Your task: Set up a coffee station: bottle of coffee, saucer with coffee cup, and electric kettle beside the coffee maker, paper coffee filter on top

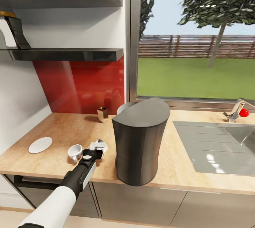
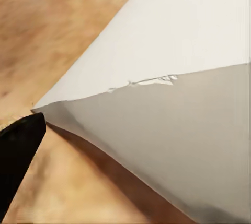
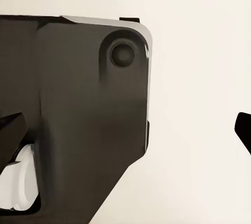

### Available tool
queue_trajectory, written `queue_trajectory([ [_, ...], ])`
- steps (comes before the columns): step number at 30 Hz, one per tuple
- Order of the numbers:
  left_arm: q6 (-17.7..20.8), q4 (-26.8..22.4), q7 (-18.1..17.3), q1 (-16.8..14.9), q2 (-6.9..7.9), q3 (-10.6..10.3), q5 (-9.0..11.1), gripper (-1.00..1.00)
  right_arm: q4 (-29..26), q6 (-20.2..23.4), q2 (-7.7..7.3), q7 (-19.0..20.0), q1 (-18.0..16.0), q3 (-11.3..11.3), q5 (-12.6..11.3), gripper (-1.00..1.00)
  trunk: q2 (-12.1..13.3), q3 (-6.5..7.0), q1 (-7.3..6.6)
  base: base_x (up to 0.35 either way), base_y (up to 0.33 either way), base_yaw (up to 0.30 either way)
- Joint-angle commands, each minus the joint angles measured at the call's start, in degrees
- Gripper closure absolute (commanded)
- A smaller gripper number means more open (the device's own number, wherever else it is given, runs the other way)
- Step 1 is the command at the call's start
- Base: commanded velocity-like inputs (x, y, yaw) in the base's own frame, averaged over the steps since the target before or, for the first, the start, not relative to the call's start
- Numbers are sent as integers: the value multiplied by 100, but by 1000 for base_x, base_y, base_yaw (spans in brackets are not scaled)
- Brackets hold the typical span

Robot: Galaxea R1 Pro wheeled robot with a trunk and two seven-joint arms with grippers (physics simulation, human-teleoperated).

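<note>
Wooden countertop [image 1: 63,128] carries most of the station's pieces, though few seem to sit in their final places. The left gripper [image 1: 98,147] reaches low over the paper coffee filter [image 1: 100,145], which lies on the counter right at its fingertips; in the left wrist view the filter [image 2: 157,78] is a pale folded sheet with one dark finger [image 2: 18,156] at its corner, and whether the fingers have closed on it cannot be told. The coffee maker [image 1: 140,139] stands just beyond the gripper toward the sink side, already on the counter, its top bare, so the filter step looks unfinished. The coffee cup [image 1: 75,151] rests close beside the gripper on the opposite side, and the saucer [image 1: 40,144] lies farther out that way, apart from the cup, so that pairing is left to do. A small metallic container [image 1: 102,114] stands ahead of the gripper near the red backsplash [image 1: 85,86]. On the shelf [image 1: 67,54], high above the gripper, the orange-capped bottle of coffee waits. The right wrist view looks at a dark housing [image 3: 78,109]; that gripper's state cannot be told
</note>
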Motion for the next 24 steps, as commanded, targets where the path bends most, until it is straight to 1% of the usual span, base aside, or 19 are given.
queue_trajectory([
  [1, 33, -8, 34, -1, 3, -22, -14, 100, 4, -19, -2, -1, -5, 3, 6, -100, -12, -13, 3, 0, 0, 0],
  [24, -7, -56, 39, -1, 11, 23, 6, 100, 4, -19, -7, -2, 0, -4, 6, -100, -12, -13, 3, 0, 0, 0],
])
